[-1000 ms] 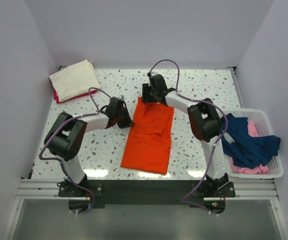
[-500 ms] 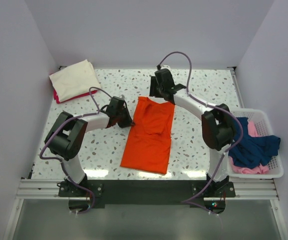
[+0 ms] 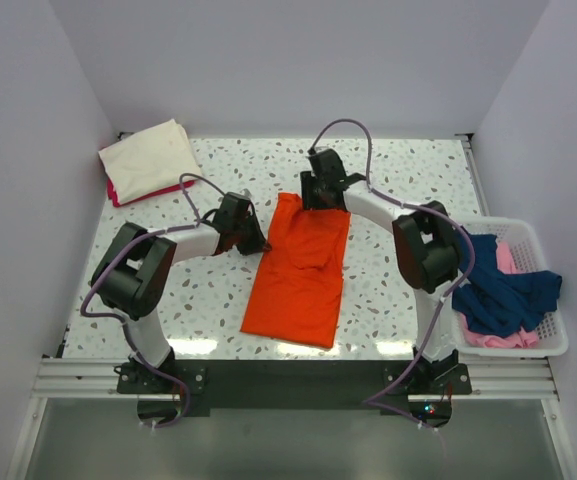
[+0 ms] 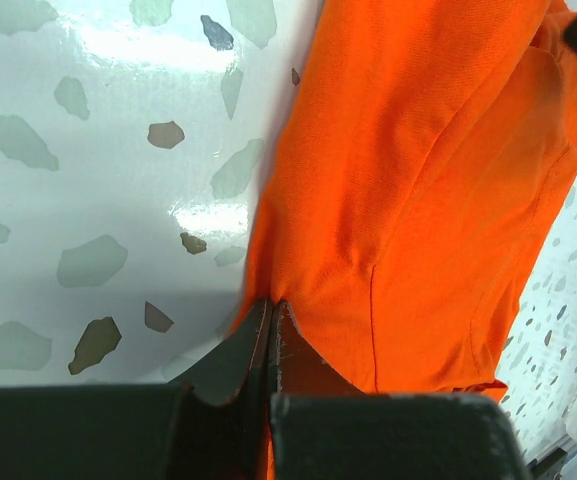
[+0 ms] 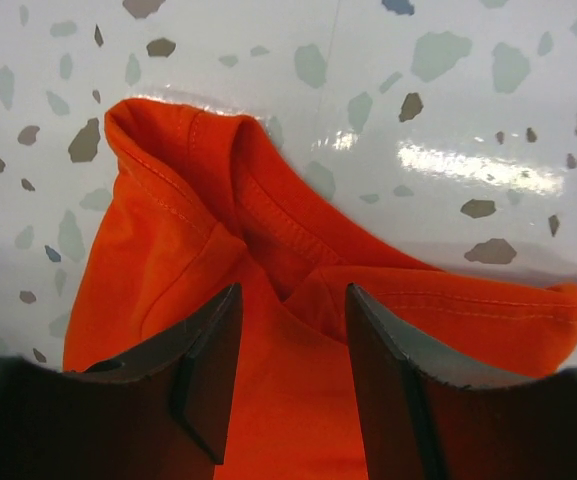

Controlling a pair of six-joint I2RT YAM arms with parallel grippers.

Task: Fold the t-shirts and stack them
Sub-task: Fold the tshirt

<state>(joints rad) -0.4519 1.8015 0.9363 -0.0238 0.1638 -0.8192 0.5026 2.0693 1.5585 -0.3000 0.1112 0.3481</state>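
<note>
My left gripper [image 4: 271,312] pinches the orange t-shirt [image 3: 303,270] by its left edge. I'd lower the spread right gripper [image 5: 290,300] squarely over the far collar.

Left jaws pinched together, right jaws apart

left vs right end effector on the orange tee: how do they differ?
Left end effector is shut, pinching the orange t-shirt at its side edge; right end effector is open, gripping nothing. Left sits mid-side; right is at the collar end. Both are at the same shirt.
</note>
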